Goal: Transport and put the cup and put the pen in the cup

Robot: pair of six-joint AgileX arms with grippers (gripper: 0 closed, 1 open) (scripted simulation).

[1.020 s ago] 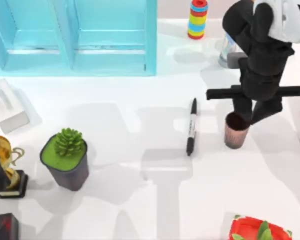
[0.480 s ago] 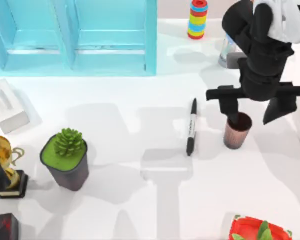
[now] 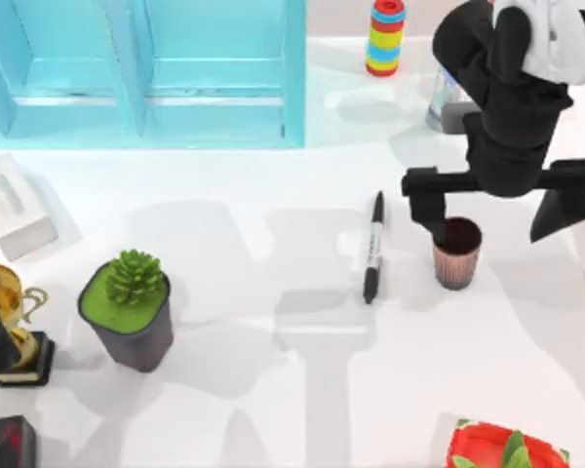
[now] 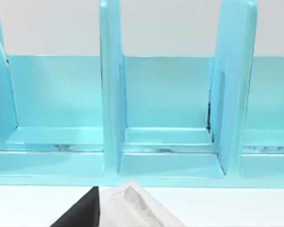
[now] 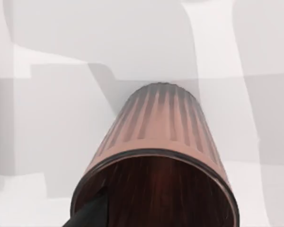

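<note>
Bearing unreadable label band: pen point(image 3: 372, 248)

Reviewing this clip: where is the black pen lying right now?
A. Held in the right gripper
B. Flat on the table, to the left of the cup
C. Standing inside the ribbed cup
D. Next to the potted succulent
B: in the top view the pen lies flat on the white table, just left of the cup, while the right gripper is spread open above the cup.

white table point(image 3: 273, 390), turquoise shelf point(image 3: 146, 68)
</note>
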